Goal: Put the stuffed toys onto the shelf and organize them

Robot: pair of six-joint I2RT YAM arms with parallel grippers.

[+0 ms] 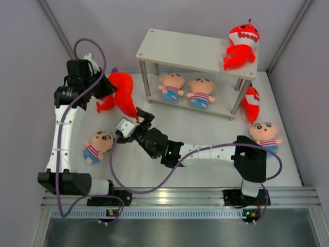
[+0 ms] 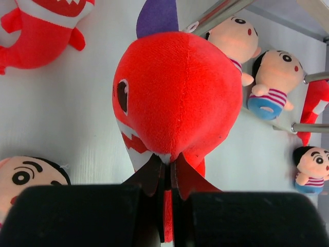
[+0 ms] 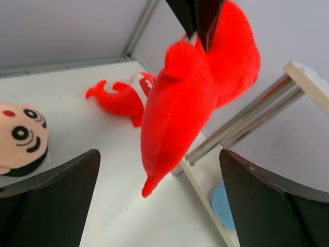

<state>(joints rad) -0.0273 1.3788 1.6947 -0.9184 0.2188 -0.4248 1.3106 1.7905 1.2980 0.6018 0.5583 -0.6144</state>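
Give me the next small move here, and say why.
Probably move the right gripper in and close it on the shark: its jaws stand open on either side of the toy, which hangs from the shut left gripper. That would let the left gripper open and the right arm carry it to the shelf.

I inspected all three views and can read no text, label, brand, number or sign. Nothing is legible on the red fabric shark plush (image 2: 177, 92), the peach striped-shirt boy doll (image 1: 98, 144) or the white two-tier metal-legged shelf (image 1: 185, 49).
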